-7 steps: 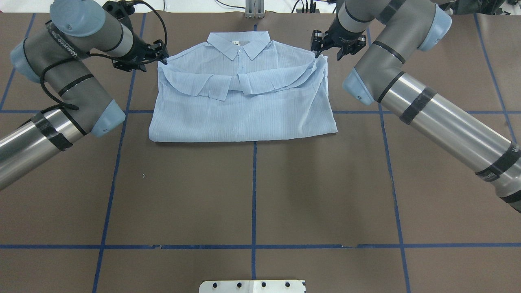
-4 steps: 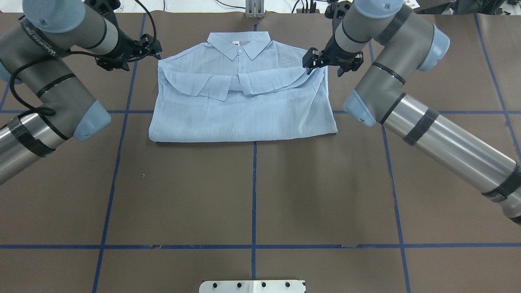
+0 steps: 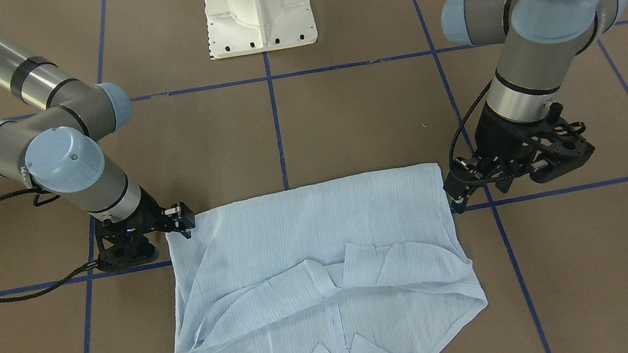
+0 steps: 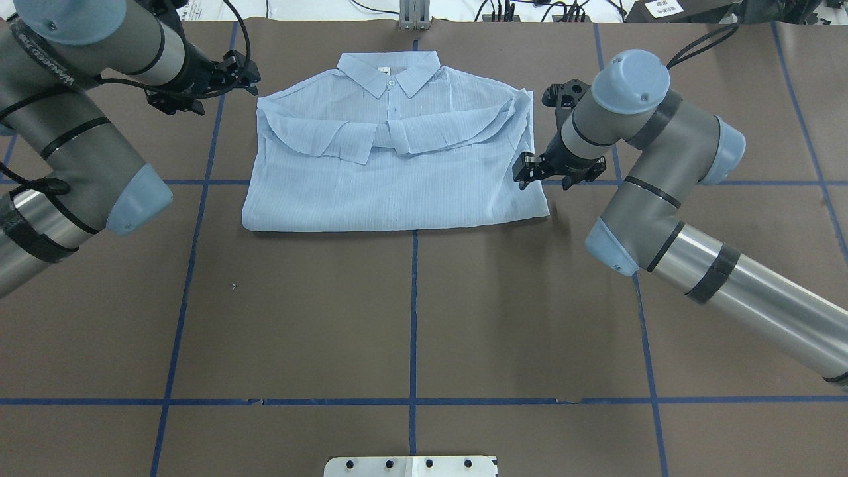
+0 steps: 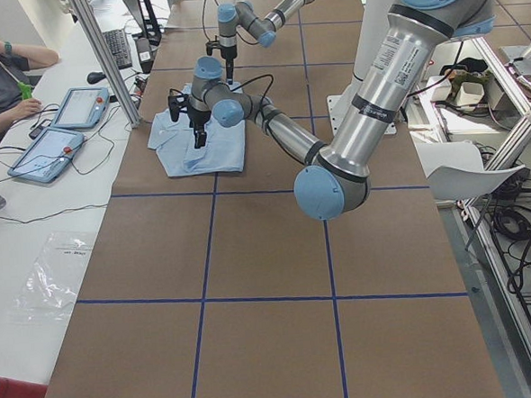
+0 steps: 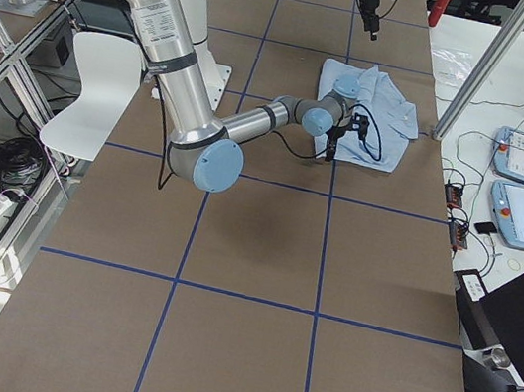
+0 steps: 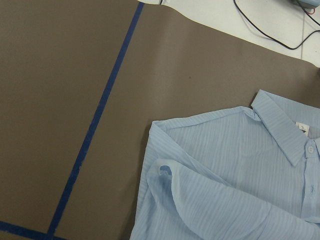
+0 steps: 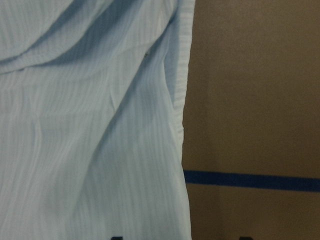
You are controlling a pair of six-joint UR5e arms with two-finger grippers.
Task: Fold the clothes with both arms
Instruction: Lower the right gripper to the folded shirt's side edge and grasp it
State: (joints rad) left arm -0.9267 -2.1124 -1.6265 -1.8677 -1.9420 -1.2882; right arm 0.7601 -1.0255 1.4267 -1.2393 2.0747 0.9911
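The light blue striped shirt [image 4: 397, 185] lies flat on the brown table, collar on the far side, both sleeves folded across the chest and the hem towards me. It also shows in the front view [image 3: 309, 227]. My left gripper [image 4: 245, 76] is open and empty, raised off the table just left of the shirt's left shoulder, which shows in the left wrist view [image 7: 225, 175]. My right gripper [image 4: 544, 179] is open and low at the shirt's right edge near the hem corner [image 3: 195, 216]. The right wrist view shows that edge [image 8: 180, 125].
Blue tape lines [image 4: 413, 311] divide the brown table cover. The white pedestal base [image 3: 258, 10] stands at my near edge. Cables lie beyond the far edge [image 4: 503, 10]. An operator [image 5: 5, 71] and tablets [image 5: 66, 107] are at the far side.
My right gripper has moved from the shirt's right shoulder along its right edge to near the hem corner. My left gripper has drawn back left from the left shoulder. The shirt has not moved.
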